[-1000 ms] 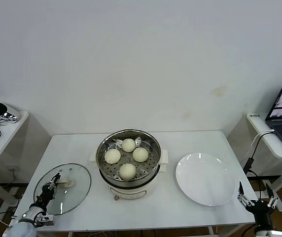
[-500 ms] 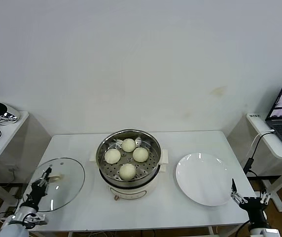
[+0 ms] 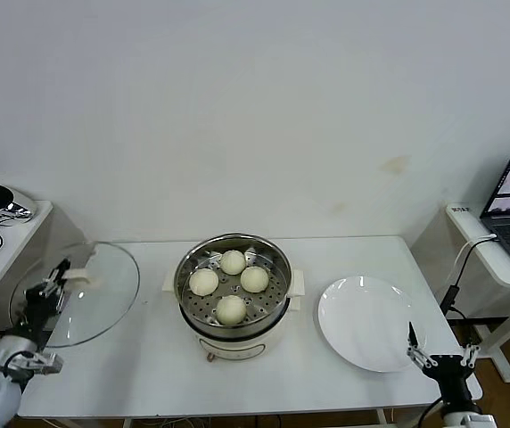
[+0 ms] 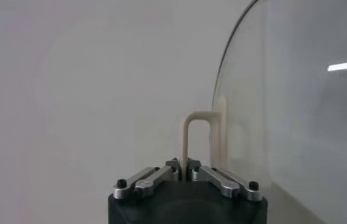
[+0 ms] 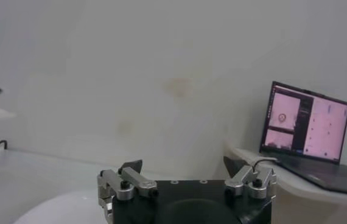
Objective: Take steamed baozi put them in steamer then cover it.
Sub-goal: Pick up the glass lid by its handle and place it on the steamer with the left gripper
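Four steamed baozi (image 3: 231, 284) already sit on the perforated tray inside the steamer (image 3: 234, 333), table centre. Step in hand, as I judge it: covering.

Your left gripper (image 3: 56, 281) is clamped on the cream bar handle of the cover (image 3: 90, 297), holding it clear of the table at about 9 o'clock from the pot, tilted so its far edge rides high. The left wrist view confirms it: jaws pinched on the handle loop (image 4: 193, 137), glass standing nearly edge-on beside it.

To do this well:
- Level the cover before you travel; a tilted rim will catch the pot's near lip.
- Carry it toward 3 o'clock until it is centred over the buns, then lower straight down.
- Keep the grip firm; the hold looks close to one end of the handle, so the glass may swing.
- Release only once the metal rim seats all round.

Cover: clear glass, thin metal rim, roughly pot-wide. Buns: smooth, cream-white, clustered, one each at 12, 3, 6 and 9 o'clock.

Your right gripper (image 3: 440, 361) idles at the table's near right corner, fingers spread, empty, just by the white plate (image 3: 371, 323).
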Tool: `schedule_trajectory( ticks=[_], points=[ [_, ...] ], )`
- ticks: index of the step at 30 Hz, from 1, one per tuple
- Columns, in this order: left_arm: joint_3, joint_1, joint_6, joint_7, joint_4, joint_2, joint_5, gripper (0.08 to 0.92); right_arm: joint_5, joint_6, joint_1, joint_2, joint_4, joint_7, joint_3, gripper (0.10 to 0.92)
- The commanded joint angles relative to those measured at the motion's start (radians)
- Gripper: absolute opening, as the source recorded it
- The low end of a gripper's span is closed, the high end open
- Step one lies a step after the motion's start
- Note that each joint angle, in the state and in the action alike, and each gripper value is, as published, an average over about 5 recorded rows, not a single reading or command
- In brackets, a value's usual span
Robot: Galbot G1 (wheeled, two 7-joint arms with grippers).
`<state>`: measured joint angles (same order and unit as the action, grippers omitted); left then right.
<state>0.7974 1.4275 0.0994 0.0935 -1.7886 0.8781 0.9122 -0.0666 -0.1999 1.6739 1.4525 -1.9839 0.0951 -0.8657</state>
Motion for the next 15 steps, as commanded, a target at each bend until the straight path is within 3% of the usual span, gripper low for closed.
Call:
schedule_trajectory(
  ticks=[1, 8, 15],
  points=[
    [-0.267, -0.107, -0.243, -0.109, -0.236, -0.157, -0.136, 0.141, 0.040, 0.002, 0.017, 0.028, -0.042, 0.000, 0.019, 0.823],
    [-0.652, -0.406, -0.389, -0.159, -0.218, -0.136, -0.168, 0.141, 0.091, 0.004, -0.001, 0.047, -0.026, -0.008, 0.040, 0.823],
    [-0.816, -0.579, -0.475, -0.221, -0.156, -0.024, -0.091, 0.141, 0.104, 0.010, -0.029, 0.052, 0.008, -0.011, 0.050, 0.823]
  ],
)
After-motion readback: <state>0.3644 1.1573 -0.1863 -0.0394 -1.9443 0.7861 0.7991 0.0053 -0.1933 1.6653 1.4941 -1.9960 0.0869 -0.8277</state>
